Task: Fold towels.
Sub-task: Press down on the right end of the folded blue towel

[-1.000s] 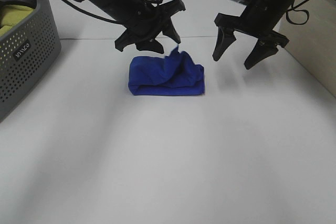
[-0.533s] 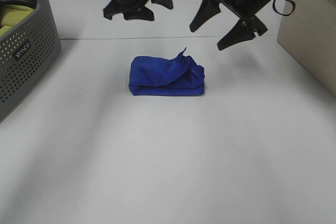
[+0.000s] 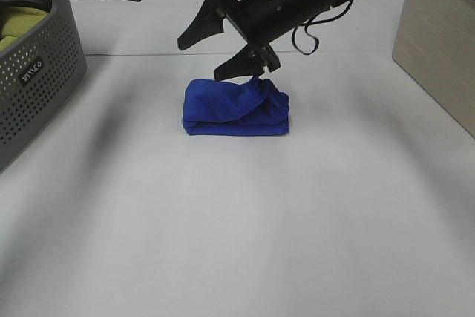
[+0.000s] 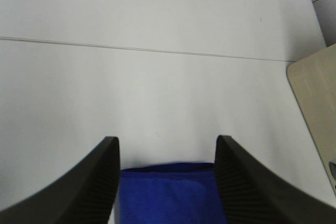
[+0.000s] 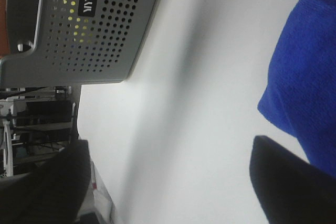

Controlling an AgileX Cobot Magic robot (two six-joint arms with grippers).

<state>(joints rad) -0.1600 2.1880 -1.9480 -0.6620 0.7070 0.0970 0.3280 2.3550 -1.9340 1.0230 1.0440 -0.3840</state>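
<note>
Grey perforated basket [image 3: 33,72] is labelled "MNCO", hardly legible; blue towel [image 3: 235,107] lies folded, both grippers [image 3: 223,44] [image 4: 166,182] spread, empty.

The royal-blue towel [image 3: 236,108] is seen folded into a thick, rumpled bundle on the white table, one corner poking up.

White table [image 3: 245,220]: folded blue towel [image 3: 234,108] at centre, grey basket [image 3: 33,72] at left edge.
</note>
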